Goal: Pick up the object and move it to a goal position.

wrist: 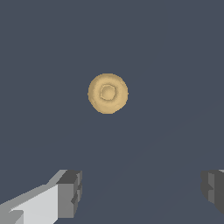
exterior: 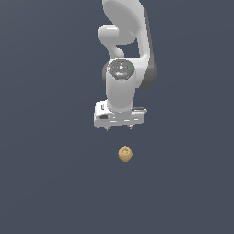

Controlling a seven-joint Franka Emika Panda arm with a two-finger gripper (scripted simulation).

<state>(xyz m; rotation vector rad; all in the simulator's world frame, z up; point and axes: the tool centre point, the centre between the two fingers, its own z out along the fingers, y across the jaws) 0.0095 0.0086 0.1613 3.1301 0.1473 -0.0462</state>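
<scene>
The object (exterior: 125,154) is a small tan-yellow lumpy ball lying on the dark grey floor, a little below the white arm in the exterior view. In the wrist view the object (wrist: 107,93) shows a faint circular mark on top. My gripper (exterior: 119,128) hangs above the floor, apart from the ball, with its two short fingertips pointing down. It is open with nothing between its fingers. The wrist view shows the gripper (wrist: 142,192) with its fingers (wrist: 70,192) spread wide, the ball lying beyond them and not between them.
A plain dark grey surface (exterior: 45,183) fills both views. The white arm (exterior: 123,45) rises behind the gripper in the exterior view.
</scene>
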